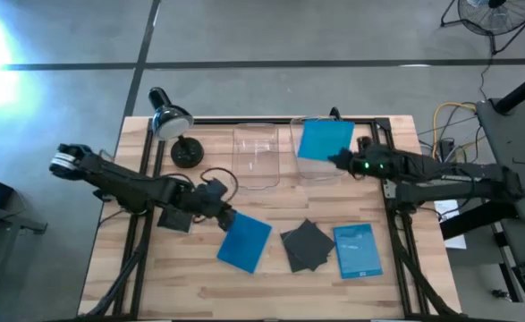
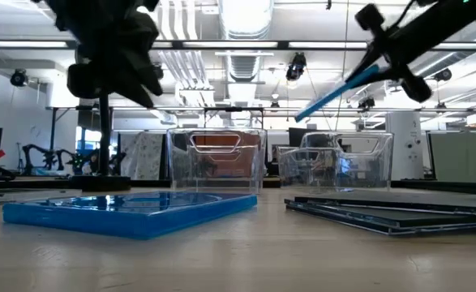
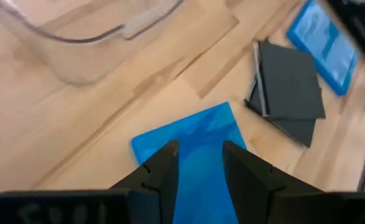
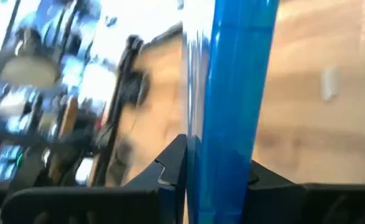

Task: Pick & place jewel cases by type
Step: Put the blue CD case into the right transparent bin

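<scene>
Over the far right bin (image 1: pixel 320 170), the right gripper (image 1: pixel 335 159) clamps a blue case (image 1: pixel 325 139) ready to drop, while the left gripper (image 1: pixel 224 217), fingers apart, hovers above another blue case (image 1: pixel 245 243).

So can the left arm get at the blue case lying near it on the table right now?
Probably yes. The left gripper hangs open right over the near edge of the blue case, which lies flat with nothing on top; the dark cases sit apart from it.
</scene>
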Controlling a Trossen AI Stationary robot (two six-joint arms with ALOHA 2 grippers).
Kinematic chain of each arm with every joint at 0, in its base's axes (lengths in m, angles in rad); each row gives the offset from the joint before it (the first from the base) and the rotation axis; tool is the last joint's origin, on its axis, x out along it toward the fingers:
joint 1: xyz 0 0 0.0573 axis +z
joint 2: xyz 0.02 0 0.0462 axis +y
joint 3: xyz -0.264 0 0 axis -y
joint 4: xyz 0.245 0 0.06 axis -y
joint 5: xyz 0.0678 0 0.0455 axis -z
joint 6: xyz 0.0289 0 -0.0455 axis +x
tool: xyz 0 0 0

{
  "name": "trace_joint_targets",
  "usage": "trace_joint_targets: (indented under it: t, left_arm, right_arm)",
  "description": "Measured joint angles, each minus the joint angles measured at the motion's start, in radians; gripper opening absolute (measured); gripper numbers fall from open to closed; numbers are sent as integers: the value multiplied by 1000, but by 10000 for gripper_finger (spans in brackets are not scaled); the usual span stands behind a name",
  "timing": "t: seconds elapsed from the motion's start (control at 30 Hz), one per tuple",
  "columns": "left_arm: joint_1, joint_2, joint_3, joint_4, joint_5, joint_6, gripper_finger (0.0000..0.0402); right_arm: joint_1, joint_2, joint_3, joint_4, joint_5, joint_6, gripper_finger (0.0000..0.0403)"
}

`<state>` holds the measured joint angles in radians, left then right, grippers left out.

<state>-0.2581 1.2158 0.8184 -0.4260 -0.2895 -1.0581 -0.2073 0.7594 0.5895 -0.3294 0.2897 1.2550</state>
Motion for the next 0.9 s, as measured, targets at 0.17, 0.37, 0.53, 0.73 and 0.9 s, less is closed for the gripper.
trace_joint_targets:
  t: [0.17,0.37,0.53,0.73,0.9]
  left_arm:
    - [2,-84,-64,4,-18,-10,105]
    - [2,-137,-113,3,-24,10,105]
    - [2,-149,-133,0,-24,10,105]
    - [3,-153,-147,0,-24,14,105]
    - [3,-153,-154,1,-24,14,105]
  right_arm:
    - [-155,91,29,-79,-180,-118,47]
    - [-266,240,42,-118,-302,-188,47]
    - [-316,349,85,-98,-398,-194,47]
    - [-329,411,170,-124,-448,-256,48]
    - [-329,426,231,-213,-455,-293,48]
